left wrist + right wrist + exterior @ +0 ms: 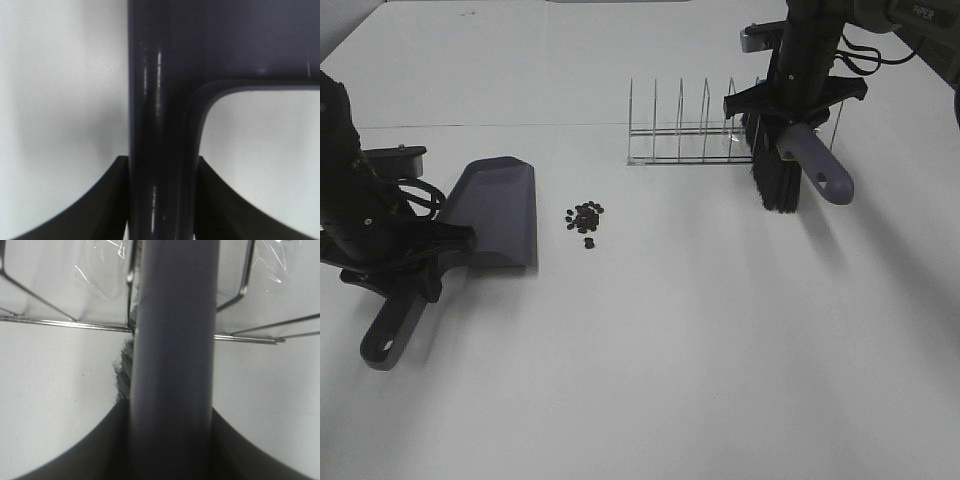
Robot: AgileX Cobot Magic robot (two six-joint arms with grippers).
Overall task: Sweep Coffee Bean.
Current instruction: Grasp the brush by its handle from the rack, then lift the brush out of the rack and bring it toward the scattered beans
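Clamps purple plastic dustpan (500,210) by handle in left gripper (412,268), mouth facing tiny dark coffee beans (585,217) just beside, ready to catch; pinches black-bristled brush (778,182) in right gripper (790,105), well apart.

The left arm (355,200) and right arm (807,50) are black, with looping black cables (425,193); the right has white lettering (921,10), perhaps "PIPER".

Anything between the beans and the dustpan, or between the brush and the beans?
Nothing visible. Bare table separates the coffee beans from the dustpan. The brush hangs at the right end of the wire rack, which sits behind the sweep line, not across it.
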